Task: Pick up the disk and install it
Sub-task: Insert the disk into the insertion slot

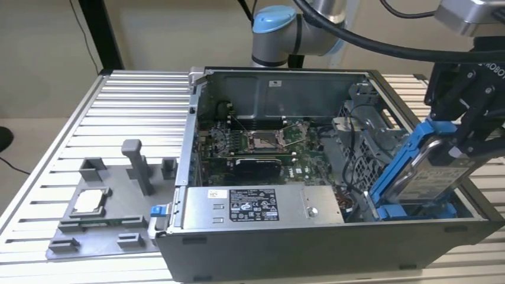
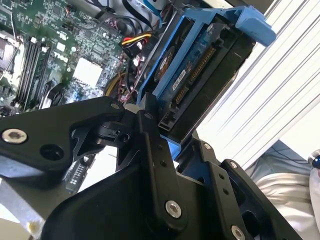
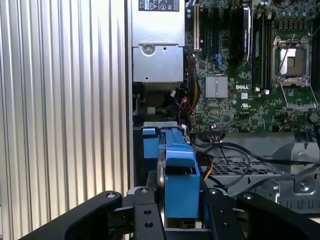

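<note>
Robotics lab bench, set up for PC assembly. Evidence:
- Ribbed aluminium table (image 1: 118,106), with a robot arm (image 1: 276,23) standing behind the case and cables (image 1: 379,44) looped overhead.
- Open PC case (image 1: 316,248) lying on the table, motherboard (image 3: 225,100) exposed, below the jaws.
- Gripper (image 1: 462,139) clamped on the disk (image 1: 432,174) at the case's edge.
- Grey jig tray (image 1: 103,236) with part slots, well away from the jaws, across the case.
- Bare wall (image 1: 174,29) behind.
</note>
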Motion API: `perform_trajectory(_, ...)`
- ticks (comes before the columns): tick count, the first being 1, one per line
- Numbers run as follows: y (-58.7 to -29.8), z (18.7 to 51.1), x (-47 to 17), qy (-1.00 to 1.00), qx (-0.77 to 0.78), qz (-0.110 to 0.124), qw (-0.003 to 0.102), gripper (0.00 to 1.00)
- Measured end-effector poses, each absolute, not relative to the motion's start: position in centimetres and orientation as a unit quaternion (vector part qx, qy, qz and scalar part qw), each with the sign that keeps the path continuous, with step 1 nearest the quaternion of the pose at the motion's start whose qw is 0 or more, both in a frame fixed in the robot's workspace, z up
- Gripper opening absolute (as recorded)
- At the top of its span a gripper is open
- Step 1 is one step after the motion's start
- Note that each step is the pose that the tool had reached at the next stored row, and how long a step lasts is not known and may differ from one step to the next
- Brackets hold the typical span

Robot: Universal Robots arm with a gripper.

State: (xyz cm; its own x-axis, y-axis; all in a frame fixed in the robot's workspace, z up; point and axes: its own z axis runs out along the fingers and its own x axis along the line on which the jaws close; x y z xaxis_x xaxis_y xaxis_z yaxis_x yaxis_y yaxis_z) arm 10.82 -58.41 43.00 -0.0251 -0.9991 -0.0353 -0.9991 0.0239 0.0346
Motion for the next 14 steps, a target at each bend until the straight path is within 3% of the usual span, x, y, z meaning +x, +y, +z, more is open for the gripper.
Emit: perform_trajectory(14,-58.4,41.3,10.8,0.719,-0.695,0.025,0.0,0.0)
